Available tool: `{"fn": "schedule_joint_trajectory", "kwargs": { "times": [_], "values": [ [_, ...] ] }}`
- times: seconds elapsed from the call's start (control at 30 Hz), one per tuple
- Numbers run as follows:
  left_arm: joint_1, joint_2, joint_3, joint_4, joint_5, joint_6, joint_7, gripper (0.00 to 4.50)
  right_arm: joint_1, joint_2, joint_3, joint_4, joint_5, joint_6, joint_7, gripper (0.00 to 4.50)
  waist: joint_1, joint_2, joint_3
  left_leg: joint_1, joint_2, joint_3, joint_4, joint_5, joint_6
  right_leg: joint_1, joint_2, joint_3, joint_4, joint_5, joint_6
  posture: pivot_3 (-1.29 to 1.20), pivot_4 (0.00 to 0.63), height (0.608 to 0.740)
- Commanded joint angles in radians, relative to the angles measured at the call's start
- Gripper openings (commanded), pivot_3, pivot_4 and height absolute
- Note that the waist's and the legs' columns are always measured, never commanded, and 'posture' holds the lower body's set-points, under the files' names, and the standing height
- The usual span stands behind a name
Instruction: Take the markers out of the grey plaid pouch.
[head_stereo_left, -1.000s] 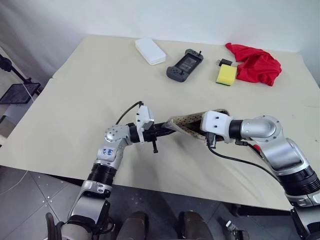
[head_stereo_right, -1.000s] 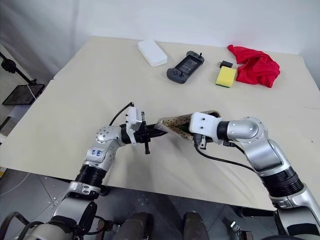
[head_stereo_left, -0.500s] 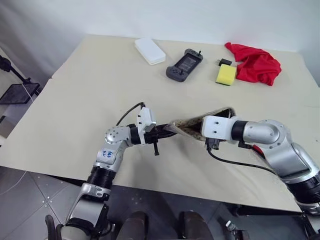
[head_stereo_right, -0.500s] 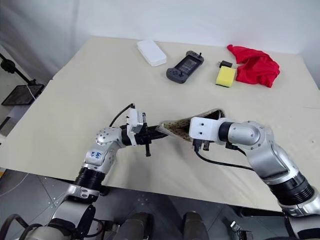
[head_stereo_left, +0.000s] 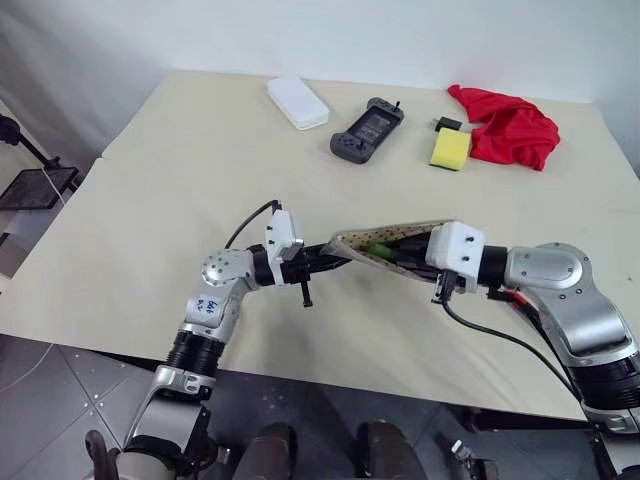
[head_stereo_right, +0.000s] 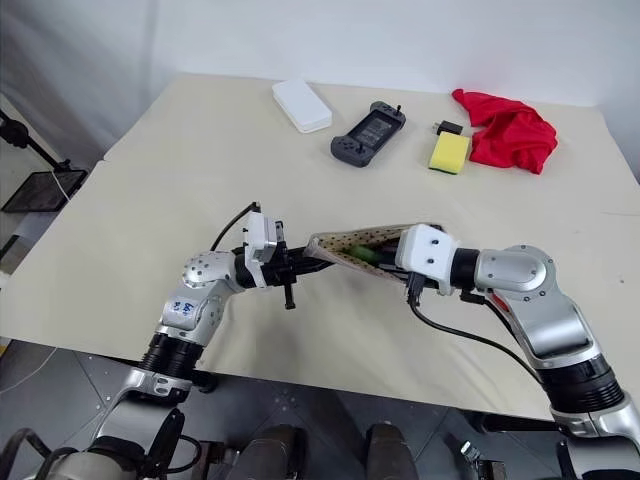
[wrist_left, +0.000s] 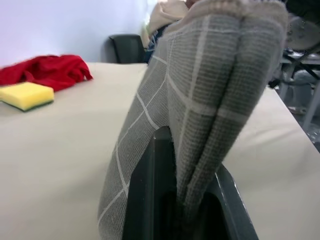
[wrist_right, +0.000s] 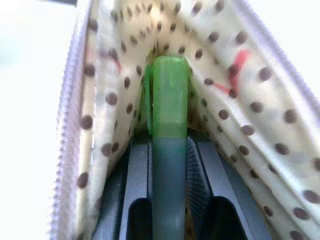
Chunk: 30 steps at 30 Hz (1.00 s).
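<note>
1. Markers are coming out: the light green marker (wrist_right: 169, 125) sits clamped between the right gripper (head_stereo_right: 385, 254)'s fingers, its capped end still inside the dotted lining of the grey plaid pouch (head_stereo_left: 385, 245), where a green streak shows at the open mouth.
2. Pouch hangs in the air above the near part of the tabletop (head_stereo_left: 180, 170), stretched between both arms, with the left gripper (wrist_left: 182, 200) clenched on one end of the grey checked fabric.
3. A second ago the right wrist was buried deeper in the pouch mouth; it has since backed off toward the robot's right and risen, so the opening now gapes and the green marker shows.
4. That reads as the withdrawal stroke of the first marker, with the extraction partly done; the red-capped marker cannot be made out from here.
5. Farther back on the tabletop lie a white box (head_stereo_left: 298, 101), a game controller (head_stereo_left: 367, 129), a yellow sponge (head_stereo_left: 451, 149) and a red cloth (head_stereo_left: 510, 126), all well apart from the work.
</note>
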Motion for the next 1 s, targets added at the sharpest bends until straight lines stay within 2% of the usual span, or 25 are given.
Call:
{"fn": "schedule_joint_trajectory", "kwargs": {
  "times": [0.03,0.13,0.2,0.33,0.47,0.53,0.63,0.7,0.8,0.9,1.0],
  "values": [
    [0.029,0.034,0.049,0.012,-0.008,0.004,0.006,0.0,-0.052,0.008,-0.197,-0.02,0.176,0.109,-0.065,0.52,0.001,0.0,0.0,0.0,0.0,0.0,0.0,0.0,0.0,0.0,0.0,0.0,0.0,0.0,0.0,0.0,0.15,0.74],
    [0.032,0.035,0.053,0.009,-0.009,0.008,0.01,0.0,-0.022,-0.094,-0.129,-0.001,0.008,-0.029,0.029,0.52,0.008,0.0,0.0,0.0,0.0,0.0,0.0,0.0,0.0,0.0,-0.001,0.0,0.0,0.0,0.0,0.0,0.15,0.74],
    [0.033,0.033,0.055,0.009,-0.008,0.008,0.011,0.0,-0.02,-0.1,-0.12,-0.002,0.001,-0.046,0.036,0.52,0.008,0.0,0.0,0.0,-0.001,-0.001,0.0,0.0,0.0,0.001,0.0,-0.001,-0.002,0.0,0.0,0.0,0.15,0.74],
    [0.033,0.027,0.056,0.007,-0.006,0.01,0.013,0.0,-0.04,0.003,-0.186,-0.102,0.289,0.172,-0.021,0.52,0.001,0.0,0.0,0.0,0.0,-0.001,0.0,0.0,0.0,0.001,-0.001,-0.001,-0.001,0.0,0.0,0.0,0.15,0.74],
    [0.03,0.019,0.057,0.006,-0.003,0.009,0.019,0.0,-0.033,0.059,-0.26,-0.123,0.463,0.298,-0.083,0.52,0.003,0.0,0.0,0.0,0.0,-0.001,0.0,0.0,0.0,0.001,0.0,-0.001,0.0,0.0,0.0,0.0,0.15,0.74],
    [0.032,0.018,0.06,0.005,-0.003,0.01,0.021,0.0,-0.063,0.06,-0.357,-0.096,0.599,0.383,-0.16,0.52,0.004,0.0,0.0,0.0,-0.001,-0.002,0.0,0.0,0.0,0.001,-0.001,-0.001,0.0,0.0,0.0,0.0,0.15,0.74],
    [0.037,0.021,0.059,-0.003,-0.005,0.013,0.02,0.0,-0.116,0.028,-0.464,-0.028,0.723,0.485,-0.263,0.52,0.007,0.0,0.0,0.0,-0.001,-0.002,0.0,0.0,0.0,0.001,-0.002,-0.001,-0.001,0.0,0.0,0.0,0.15,0.74],
    [0.039,0.022,0.06,-0.006,-0.006,0.013,0.019,0.0,-0.117,-0.054,-0.492,0.041,0.706,0.553,-0.262,0.52,0.009,0.0,0.0,0.0,-0.001,-0.002,0.0,0.0,0.0,0.001,-0.002,-0.002,-0.001,0.0,0.0,0.0,0.15,0.74],
    [0.04,0.025,0.064,-0.007,-0.009,0.014,0.015,0.0,-0.06,-0.24,-0.451,0.173,0.527,0.544,-0.177,0.52,0.016,0.0,0.0,-0.001,-0.001,-0.002,-0.002,0.0,0.0,0.001,-0.002,-0.002,-0.003,0.0,0.0,0.0,0.15,0.74],
    [0.043,0.032,0.072,-0.031,-0.036,0.049,0.002,0.0,0.045,-0.436,-0.332,0.329,0.301,0.522,-0.129,0.52,0.022,0.0,0.0,-0.001,-0.001,0.0,-0.002,-0.001,0.002,0.001,-0.002,-0.001,-0.003,0.0,0.0,0.0,0.15,0.74],
    [0.046,0.044,0.072,-0.061,-0.061,0.1,-0.017,0.0,0.091,-0.484,-0.259,0.414,0.142,0.411,-0.13,0.52,0.018,0.0,0.0,-0.001,-0.001,0.002,-0.002,-0.001,0.002,0.0,-0.001,0.0,-0.002,0.0,0.0,0.0,0.15,0.74]
  ]
}}
